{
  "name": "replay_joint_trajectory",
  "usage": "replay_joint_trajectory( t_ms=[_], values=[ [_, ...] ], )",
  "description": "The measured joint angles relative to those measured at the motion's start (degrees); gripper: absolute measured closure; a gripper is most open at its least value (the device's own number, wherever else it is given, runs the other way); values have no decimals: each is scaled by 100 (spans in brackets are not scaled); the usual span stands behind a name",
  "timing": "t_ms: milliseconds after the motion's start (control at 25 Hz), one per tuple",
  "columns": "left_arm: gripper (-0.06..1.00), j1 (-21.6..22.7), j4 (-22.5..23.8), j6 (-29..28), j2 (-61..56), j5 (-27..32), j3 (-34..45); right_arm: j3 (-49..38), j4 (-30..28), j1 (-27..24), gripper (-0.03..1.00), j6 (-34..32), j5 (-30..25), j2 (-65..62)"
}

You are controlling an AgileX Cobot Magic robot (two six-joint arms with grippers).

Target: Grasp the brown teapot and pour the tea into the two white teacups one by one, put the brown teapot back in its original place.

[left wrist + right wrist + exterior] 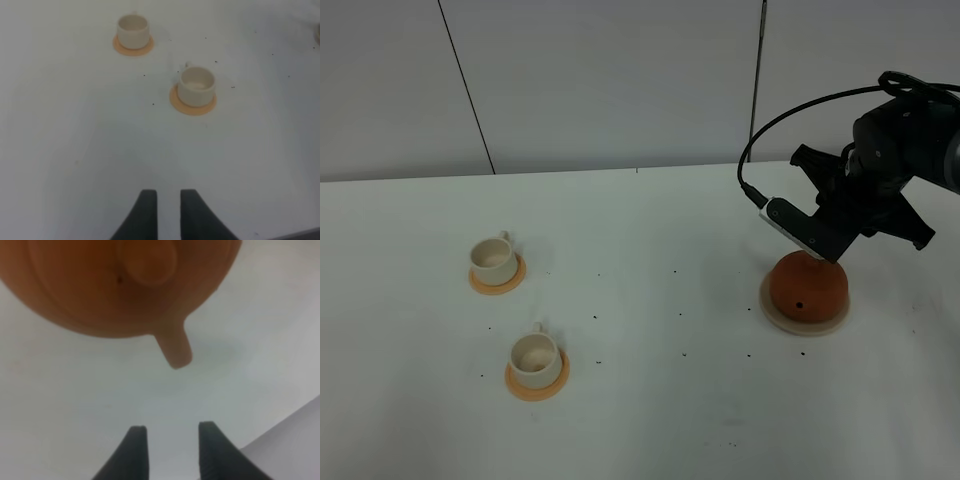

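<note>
Two empty grippers: the right gripper (171, 432) hangs close by the teapot (808, 288), jaws apart with nothing between them, while the left gripper (168, 195), jaws slightly apart, waits over bare table short of the near cup (535, 357) and far cup (494, 260). With the teapot on its coaster (807, 325), the stub nearest the right jaws looks like the handle — closing only on its tip would likely give a weak hold that slips when tilted. A careless move this close could also shove the teapot off the coaster — or unseat its lid (145, 260).

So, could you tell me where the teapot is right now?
In the high view, the teapot sits on its coaster at the right, close by the right arm.
</note>
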State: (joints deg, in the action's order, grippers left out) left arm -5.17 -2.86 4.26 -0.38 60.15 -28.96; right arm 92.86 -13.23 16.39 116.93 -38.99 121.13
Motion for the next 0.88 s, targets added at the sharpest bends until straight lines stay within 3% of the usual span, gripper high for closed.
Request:
replay_joint_trajectory(
  t_ms=[880],
  values=[
    [75, 0, 0, 0, 0, 0, 0, 0, -6, 111, 68, 6, 113, 134]
  ],
)
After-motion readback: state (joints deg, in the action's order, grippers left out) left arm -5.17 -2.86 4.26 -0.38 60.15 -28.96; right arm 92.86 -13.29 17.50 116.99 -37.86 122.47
